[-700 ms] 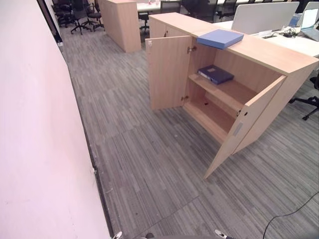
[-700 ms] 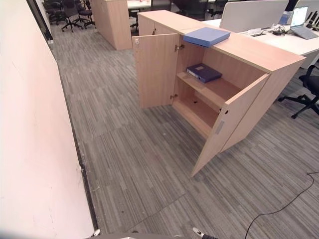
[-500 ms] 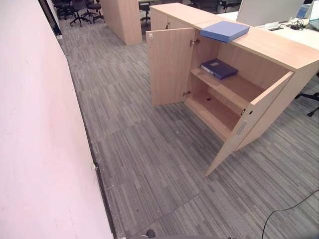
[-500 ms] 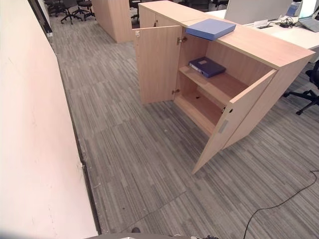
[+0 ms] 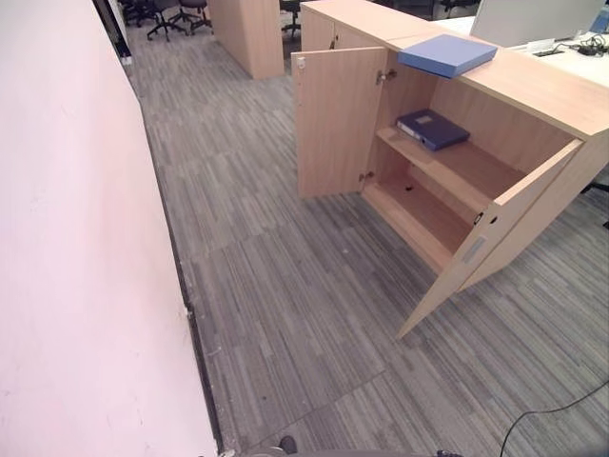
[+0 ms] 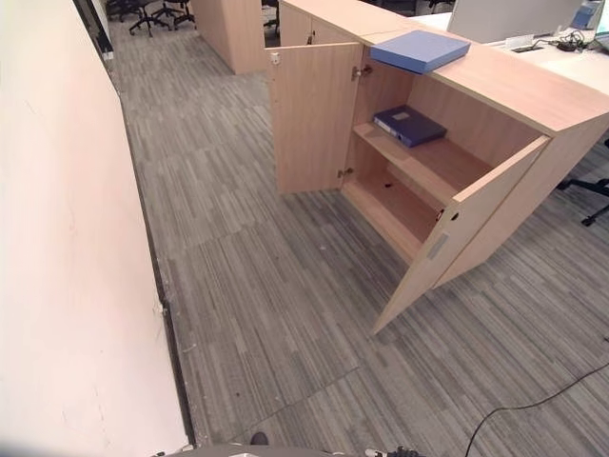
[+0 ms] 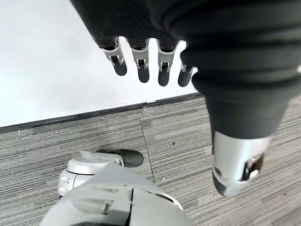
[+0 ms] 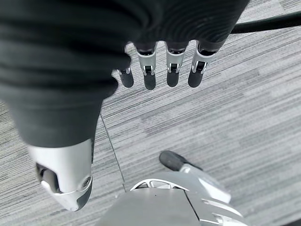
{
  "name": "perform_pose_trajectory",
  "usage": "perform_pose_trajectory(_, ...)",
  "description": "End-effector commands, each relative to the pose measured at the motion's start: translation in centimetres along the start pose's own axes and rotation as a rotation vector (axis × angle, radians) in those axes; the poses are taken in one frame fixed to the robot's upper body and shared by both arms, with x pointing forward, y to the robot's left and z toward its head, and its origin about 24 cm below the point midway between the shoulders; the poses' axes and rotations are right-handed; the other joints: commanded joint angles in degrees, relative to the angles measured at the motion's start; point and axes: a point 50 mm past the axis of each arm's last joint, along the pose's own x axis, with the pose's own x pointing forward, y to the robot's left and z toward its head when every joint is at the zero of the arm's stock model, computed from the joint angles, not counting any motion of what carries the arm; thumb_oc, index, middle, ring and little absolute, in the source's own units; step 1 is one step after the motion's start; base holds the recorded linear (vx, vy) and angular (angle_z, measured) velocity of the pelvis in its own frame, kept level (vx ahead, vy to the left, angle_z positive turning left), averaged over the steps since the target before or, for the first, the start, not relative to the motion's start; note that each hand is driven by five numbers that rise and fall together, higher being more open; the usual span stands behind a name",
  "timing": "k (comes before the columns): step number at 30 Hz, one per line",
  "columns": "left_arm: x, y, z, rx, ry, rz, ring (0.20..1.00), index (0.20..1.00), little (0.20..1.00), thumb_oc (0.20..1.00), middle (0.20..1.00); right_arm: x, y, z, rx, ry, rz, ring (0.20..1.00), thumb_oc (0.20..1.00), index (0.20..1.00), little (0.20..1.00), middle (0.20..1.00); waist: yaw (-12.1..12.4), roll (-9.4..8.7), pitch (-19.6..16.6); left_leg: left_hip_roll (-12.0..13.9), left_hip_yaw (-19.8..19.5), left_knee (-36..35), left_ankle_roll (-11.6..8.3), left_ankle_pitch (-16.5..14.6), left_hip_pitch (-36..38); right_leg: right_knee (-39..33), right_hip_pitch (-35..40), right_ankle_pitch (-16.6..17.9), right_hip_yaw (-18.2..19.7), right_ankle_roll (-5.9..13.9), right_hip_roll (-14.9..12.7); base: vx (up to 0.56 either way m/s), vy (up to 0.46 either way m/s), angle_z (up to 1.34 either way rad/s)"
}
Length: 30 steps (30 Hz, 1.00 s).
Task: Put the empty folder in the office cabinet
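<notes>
Two folders in sight: one light blue folder (image 5: 447,54) lying flat on top of the office cabinet (image 5: 533,90), near its front edge; one dark blue folder (image 5: 432,128) lying flat on the upper shelf (image 5: 457,171) inside, towards the left end

Cabinet standing with both doors swung wide: left door (image 5: 335,122) turned outward on its hinges, right door (image 5: 495,233) angled out over the grey carpet (image 5: 285,286). Two shelves within: the upper one bearing the dark folder, the lower shelf (image 5: 414,214) bare wood

One more wooden cabinet (image 5: 249,33) farther back on the left, apart from the open one. Pale wall (image 5: 76,267) along the left side. White desk panel (image 5: 533,19) behind the cabinet

Left hand (image 7: 150,66) hanging over the carpet beside the wall's dark skirting, fingers straight and relaxed, thumb apart, nothing held. Right hand (image 8: 160,70) likewise hanging over the carpet, fingers straight and slack, thumb apart, nothing held. Both hands well apart from either folder
</notes>
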Motion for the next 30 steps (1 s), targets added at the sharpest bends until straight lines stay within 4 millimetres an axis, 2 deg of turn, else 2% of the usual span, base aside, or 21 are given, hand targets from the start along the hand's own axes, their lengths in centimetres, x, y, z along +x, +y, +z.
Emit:
perform_pose_trajectory(1,0.3,-1.1,2.1,0.055,-0.068,-0.009,1.000,1.000,1.000,1.000,1.000,0.1,-0.3,1.0,-0.044,-0.010,-0.024,1.000,1.000,1.000,1.000,1.000,0.32,-0.97,0.31,-0.89,2.35,-1.00,-2.25,-2.51,0.83,-3.28,0.14,4.91,-4.40,5.08,-2.06,0.01,-0.001,0.07)
perform_pose_trajectory(11,0.3,-1.1,2.3,0.087,-0.079,-0.006,1.000,1.000,1.000,1.000,1.000,0.1,-0.5,1.5,-0.104,-0.031,-0.038,1.000,1.000,1.000,1.000,1.000,0.67,-1.02,0.17,-1.01,1.80,-1.00,-2.34,-2.53,0.80,-3.28,0.47,4.59,-5.15,5.05,-2.12,0.00,-0.003,0.06)
perform_pose_trajectory(30,0.2,-0.9,2.1,0.092,-0.081,0.018,1.000,1.000,1.000,1.000,1.000,0.0,-0.6,2.6,-0.079,-0.088,-0.071,1.000,1.000,1.000,1.000,1.000,1.15,-1.12,0.21,-0.75,1.35,-1.00,-2.52,-2.41,1.07,-3.28,0.72,4.37,-5.64,4.95,-2.01,0.00,-0.003,0.01)
